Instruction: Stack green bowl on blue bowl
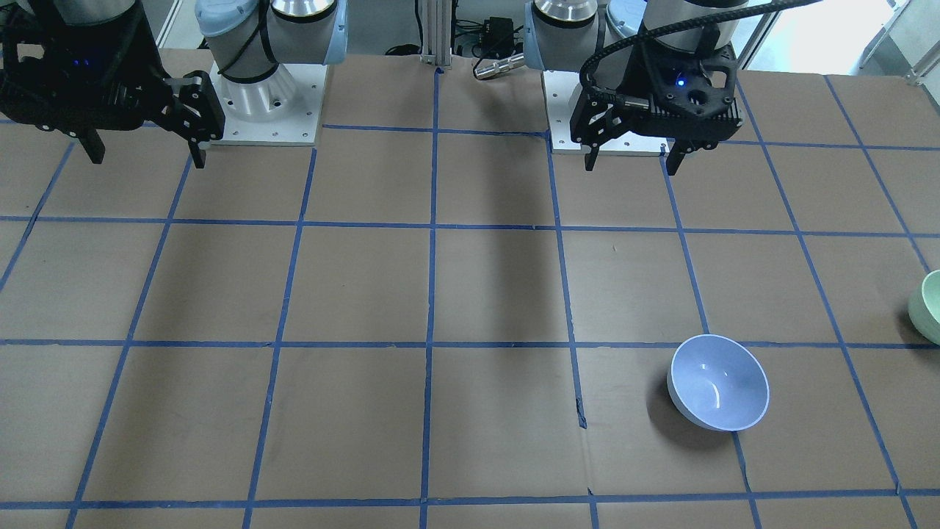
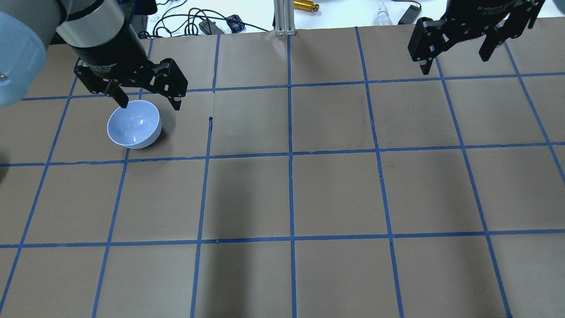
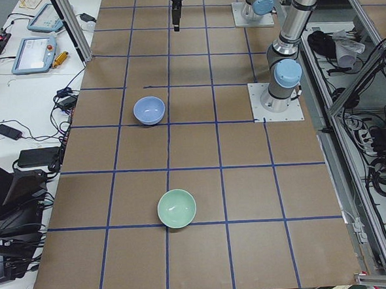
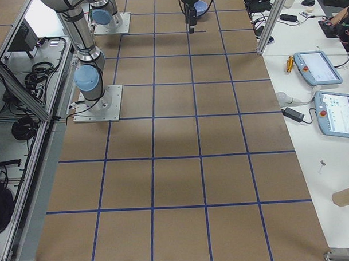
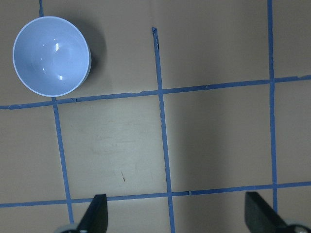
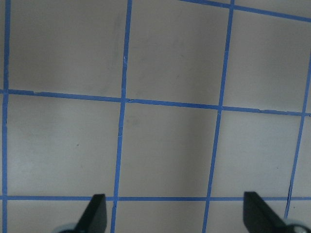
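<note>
The blue bowl [image 1: 718,382] stands upright and empty on the brown table; it also shows in the overhead view [image 2: 134,123], the left side view [image 3: 149,110] and the left wrist view [image 5: 51,56]. The green bowl [image 3: 176,208] stands upright, about two grid squares further towards the table's left end; the front view cuts it at the right edge [image 1: 929,305]. It is out of the overhead view. My left gripper [image 2: 151,106] [image 1: 631,165] [image 5: 179,216] is open and empty, high above the table near the blue bowl. My right gripper [image 2: 455,64] [image 1: 147,158] [image 6: 177,213] is open and empty, high over bare table.
Blue tape lines mark a grid on the table [image 2: 291,190]. The two arm bases [image 1: 268,110] [image 1: 587,136] are bolted at the robot's side. Cables and small devices [image 2: 212,24] lie past the far edge. Tablets [image 4: 321,68] lie on a side bench.
</note>
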